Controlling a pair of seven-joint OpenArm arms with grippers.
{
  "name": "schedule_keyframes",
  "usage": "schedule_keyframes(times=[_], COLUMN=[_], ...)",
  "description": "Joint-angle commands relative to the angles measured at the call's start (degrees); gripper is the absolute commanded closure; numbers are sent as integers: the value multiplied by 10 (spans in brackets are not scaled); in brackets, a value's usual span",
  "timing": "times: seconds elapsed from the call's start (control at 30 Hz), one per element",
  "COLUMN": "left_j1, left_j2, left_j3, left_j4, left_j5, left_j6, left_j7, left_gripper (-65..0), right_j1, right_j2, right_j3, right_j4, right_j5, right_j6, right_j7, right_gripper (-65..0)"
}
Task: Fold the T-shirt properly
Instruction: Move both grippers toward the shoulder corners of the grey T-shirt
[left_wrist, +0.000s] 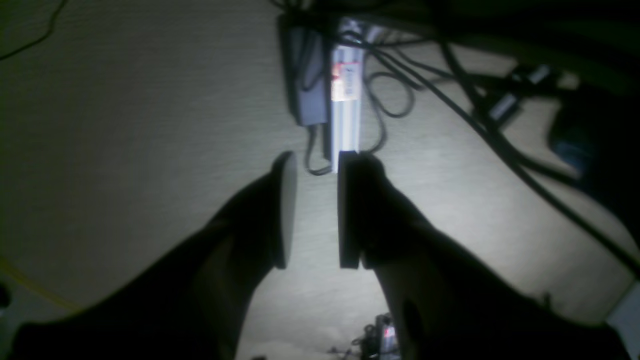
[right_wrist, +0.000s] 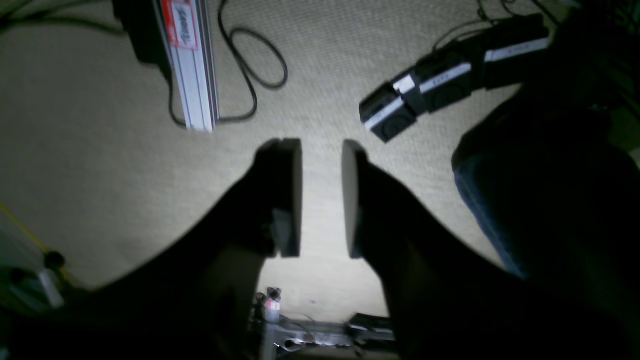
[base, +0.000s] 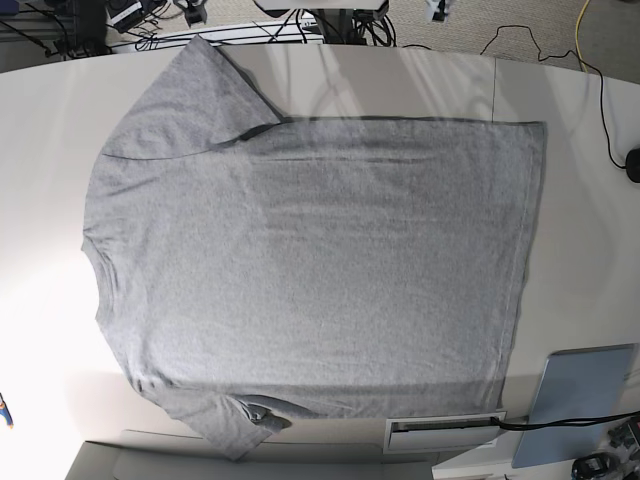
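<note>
The T-shirt (base: 310, 270) is lying spread flat, plain side up, across the white table (base: 580, 200), neck toward the base view's left. Away from that table, the left gripper (left_wrist: 316, 210) and right gripper (right_wrist: 321, 197) are hanging over carpet, jaws narrowly parted, holding nothing.

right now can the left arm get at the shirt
Probably not without a big move first. The grey shirt lies flat on the table with neither arm over it, and nothing lies on it. The left gripper hangs open over carpet and cables, so the way is free once it swings in.
</note>
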Motion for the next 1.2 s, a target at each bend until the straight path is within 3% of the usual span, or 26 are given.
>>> schedule_keyframes(times=[0.0,0.17,0.33,0.5,0.6,0.73,0.93,1.07,1.17], left_j1=[27,139,242,318,359,395,391,353,327], left_j2=[-2,-2,-16,-59,-90,-132,-198,-235,-264], left_j3=[0,0,0,0,0,0,0,0,0], left_j4=[32,212,402,567,661,775,879,882,876], left_j5=[-14,-25,-64,-105,-105,-97,-8,21,21], left_j6=[-15,-81,-85,-85,-59,4,38,37,23], left_j7=[2,5,45,92,91,92,90,85,80], left_gripper=[-162,-162,-162,-162,-162,-162,-170,-263,-316], right_j1=[-23,-141,-276,-394,-445,-482,-490,-489,-486], right_j2=[14,51,122,195,235,273,289,288,288], right_j3=[1,1,1,1,2,2,2,2,2], right_j4=[30,221,438,630,734,854,997,1049,1056], right_j5=[2,9,76,80,79,71,-73,-181,-200], right_j6=[1,24,40,39,34,-26,-67,-70,-70], right_j7=[-7,-34,-54,-68,-96,-148,-218,-220,-219], right_gripper=[-146,-146,-146,-146,-146,-146,-146,-147,-147])
